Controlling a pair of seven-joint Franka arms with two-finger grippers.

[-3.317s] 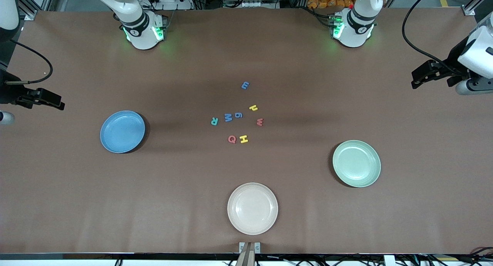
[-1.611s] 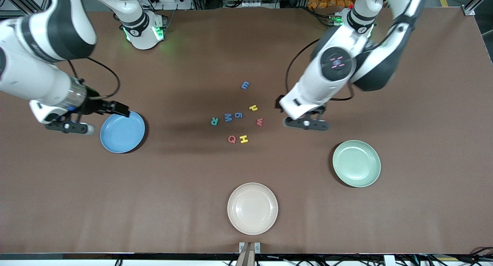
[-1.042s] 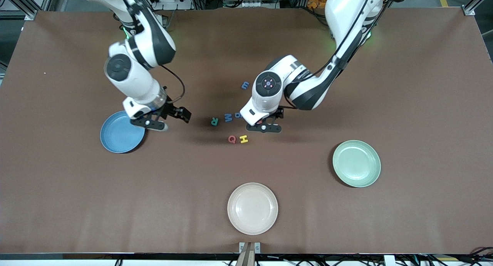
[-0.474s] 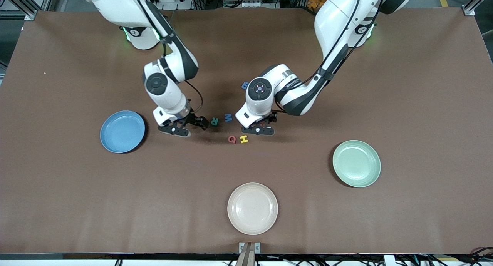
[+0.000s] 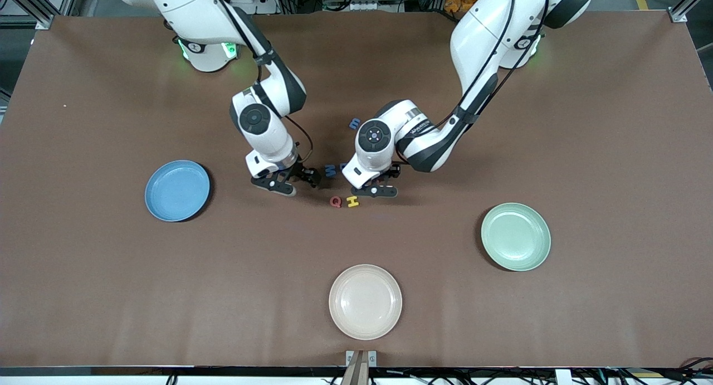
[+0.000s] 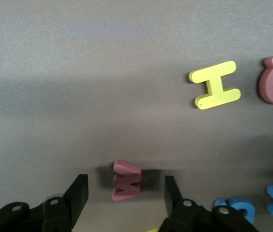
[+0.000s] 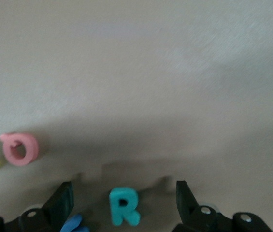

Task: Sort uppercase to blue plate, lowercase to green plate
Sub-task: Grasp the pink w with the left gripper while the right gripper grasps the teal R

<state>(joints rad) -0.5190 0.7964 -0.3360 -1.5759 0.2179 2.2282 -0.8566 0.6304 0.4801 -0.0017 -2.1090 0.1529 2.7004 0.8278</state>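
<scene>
Uppercase letters sit on the bare table, none plated: Q point(image 5: 335, 201) and H point(image 5: 352, 201) side by side nearest the front camera, M point(image 5: 331, 170) above them, teal R point(image 7: 124, 206) between the right gripper's point(image 5: 308, 180) spread fingers. Left gripper point(image 5: 379, 180) hangs low with fingers apart around the red w point(image 6: 126, 180); blue m point(image 5: 354, 123) lies at 12 o'clock of the cluster. Blue plate point(image 5: 177, 190) at 9 o'clock, green plate point(image 5: 516, 236) toward 4 o'clock, cream plate point(image 5: 365, 301) at 6 o'clock, nothing in any.
</scene>
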